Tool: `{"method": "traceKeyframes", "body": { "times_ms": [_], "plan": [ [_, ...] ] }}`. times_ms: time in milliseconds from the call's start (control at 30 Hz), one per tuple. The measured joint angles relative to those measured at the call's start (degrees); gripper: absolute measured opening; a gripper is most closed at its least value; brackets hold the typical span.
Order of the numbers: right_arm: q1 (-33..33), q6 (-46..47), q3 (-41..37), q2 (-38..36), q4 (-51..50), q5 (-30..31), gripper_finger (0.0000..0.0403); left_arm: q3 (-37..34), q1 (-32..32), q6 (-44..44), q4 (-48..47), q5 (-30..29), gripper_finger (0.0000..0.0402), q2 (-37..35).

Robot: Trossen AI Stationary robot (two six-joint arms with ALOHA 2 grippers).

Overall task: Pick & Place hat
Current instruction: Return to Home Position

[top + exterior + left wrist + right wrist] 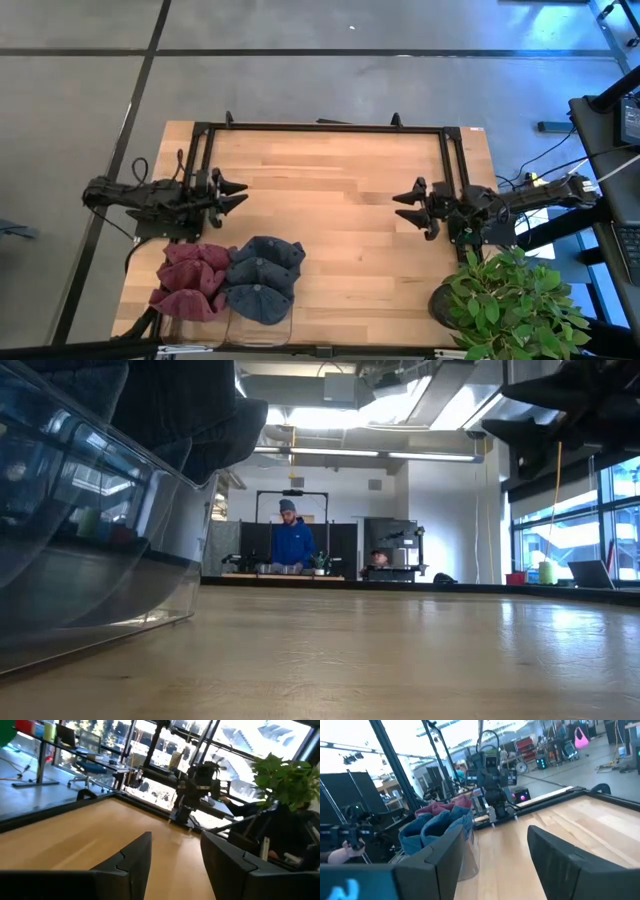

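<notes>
The sorting looks finished, and the step in hand appears to be the return to rest. The red caps (195, 280) and the blue caps (262, 276) are heaped side by side, touching, at the near left corner of the desk (340, 250). The blue heap rises above the clear wall of a transparent bin (110, 550). The bin under the red heap is hard to make out from above.

The left gripper (235, 194) hangs over the desk's left side, and the right gripper (405, 206) is over the right side. They point at each other across bare wood. In each wrist view that arm's own fingers stand well apart with nothing between them, so both arms are empty-handed.

As I judge it, the next move calls for little: each arm folds back toward its own base and settles without sweeping sideways. The left arm needs the most care, since the red heap lies just beside its base on the near side (a low swing there could catch a brim).

Open room is generous in the middle of the desk. The black frame rail (320, 127) borders the far edge and runs down both sides beside the arms. A potted plant (510, 300) crowds the near right corner, close to the right arm's base.
</notes>
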Motion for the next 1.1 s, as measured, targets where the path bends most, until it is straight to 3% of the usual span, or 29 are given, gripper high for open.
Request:
{"method": "traceKeyframes", "body": {
  "times_ms": [300, 567, 1100],
  "plan": [
    [-0.02, -1.76, -2.81, -3.14, 1.65, 2.32, 0.0220, -4.27, 5.22, -2.03, 2.11, 5.31, 0.0166, 0.15],
    [-0.02, -2.10, -2.78, -5.32, -2.83, 2.56, 0.0220, -4.60, 8.52, -1.44, 2.62, 10.01, 0.0164, 0.00],
    [-0.02, -7.24, -2.78, -10.77, -11.29, 2.98, 0.0220, -4.60, 9.15, 7.22, 2.57, 10.11, 0.0165, 0.11]
  ]
}}
